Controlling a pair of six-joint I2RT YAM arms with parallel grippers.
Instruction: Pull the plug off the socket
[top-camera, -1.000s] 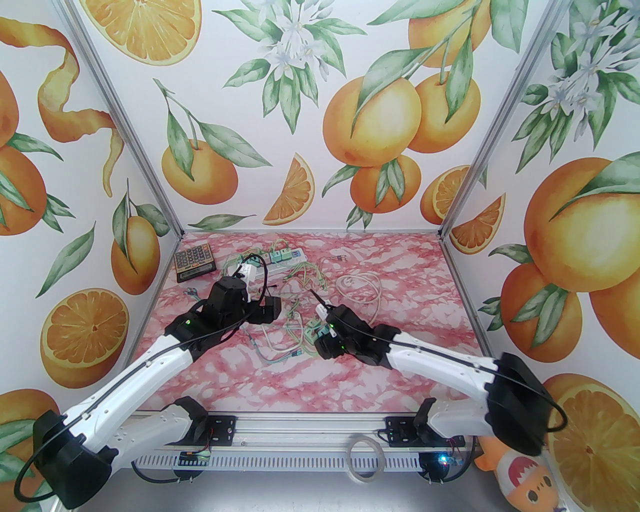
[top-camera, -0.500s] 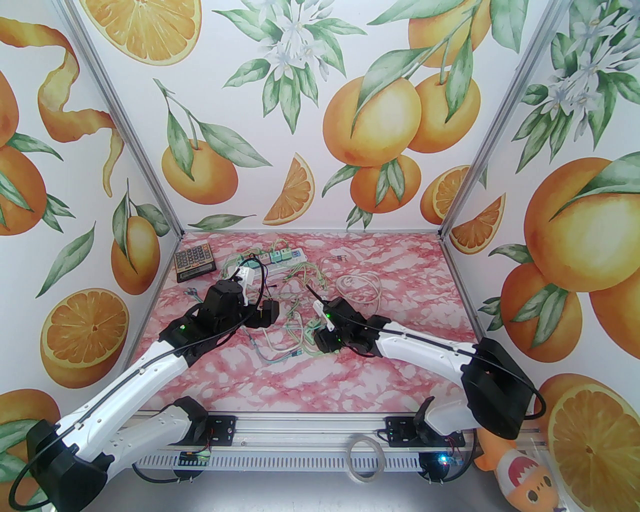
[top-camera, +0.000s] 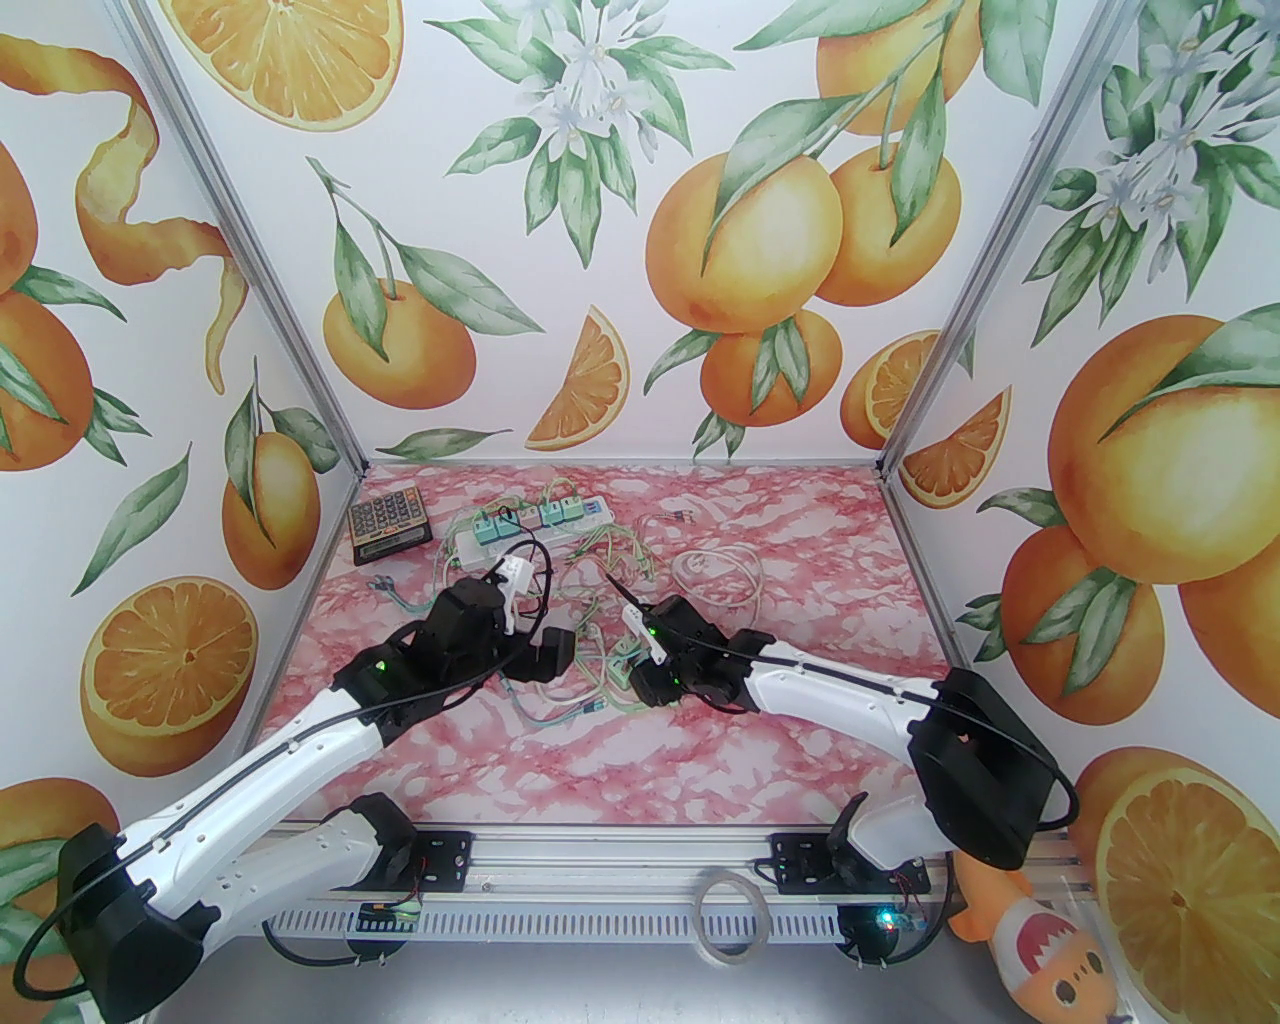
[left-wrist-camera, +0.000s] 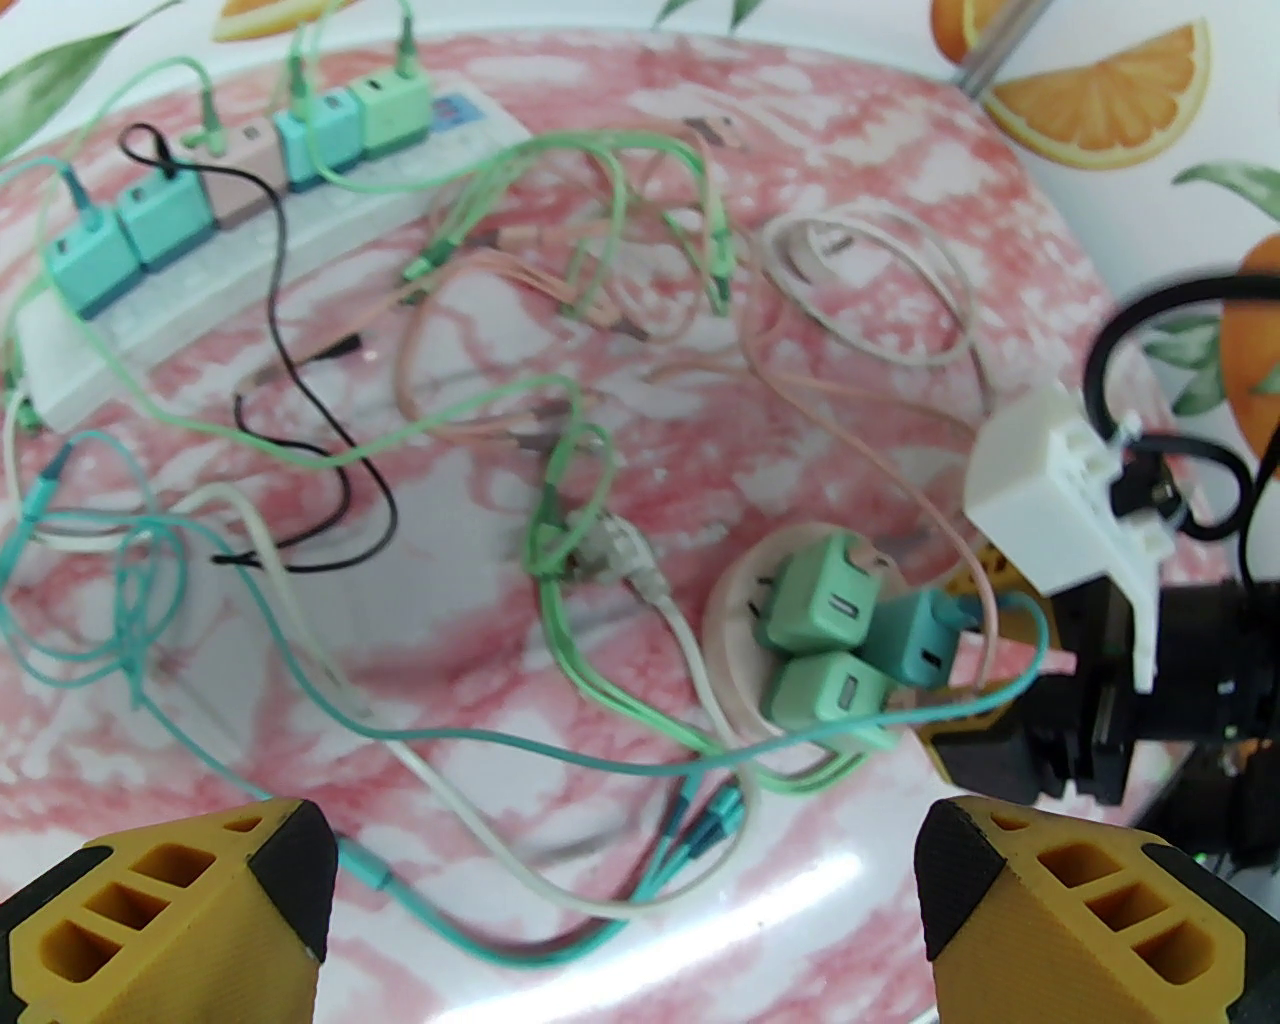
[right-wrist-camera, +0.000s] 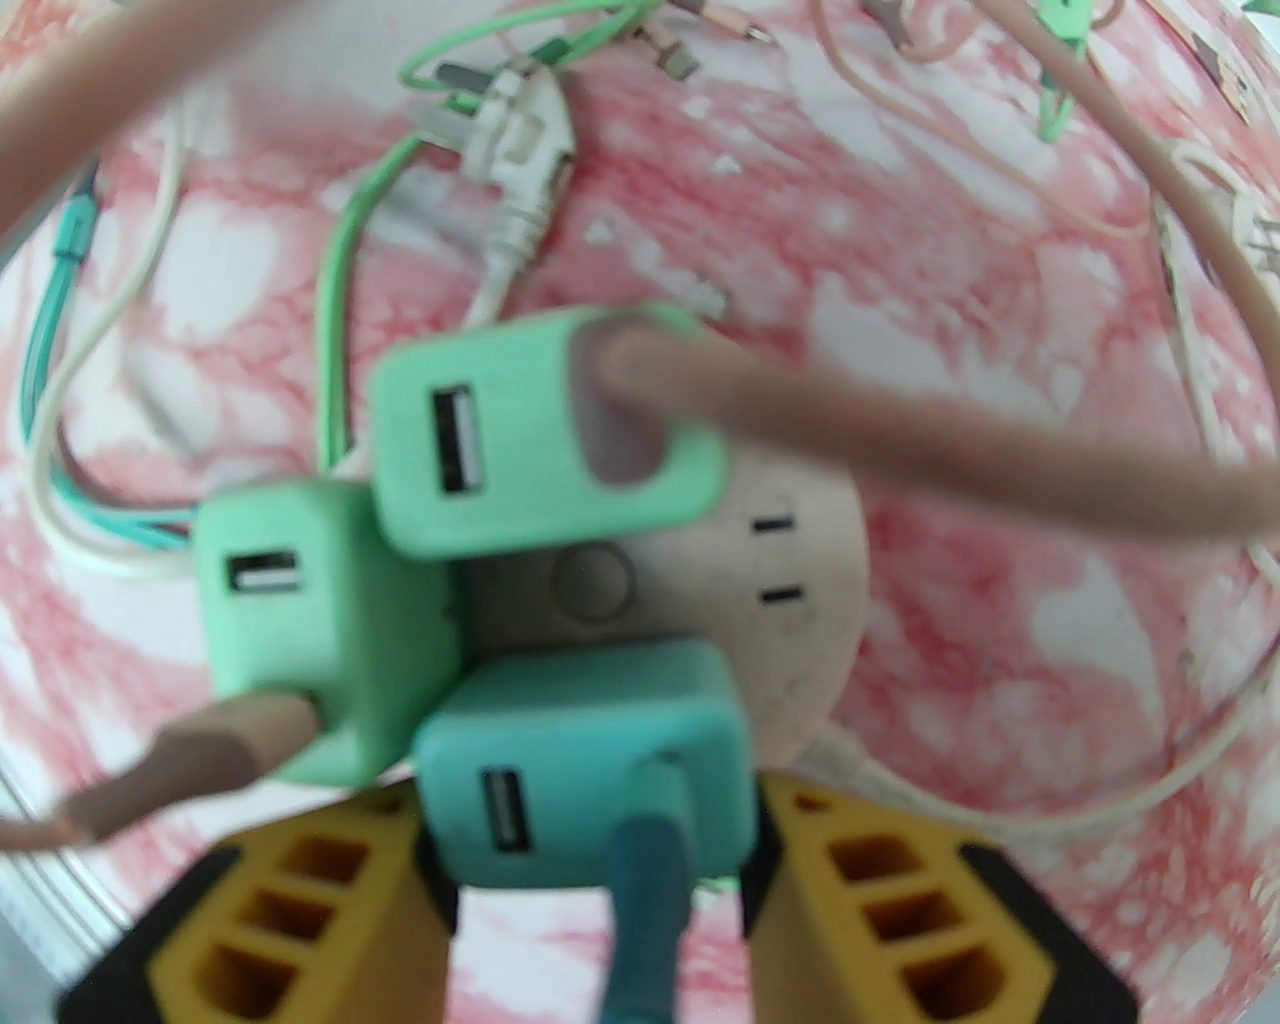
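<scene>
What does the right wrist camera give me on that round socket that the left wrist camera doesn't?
Right wrist adds the close-up: the right tool with its fingers flanking the teal plug, contact unclear, and the empty slots on the round socket. Left wrist adds the wider scene: the power strip carrying more plugs, the black cable, and the left tool open. Both share the round socket with two green plugs and the teal one on it, plus the white mains plug lying unplugged.
</scene>
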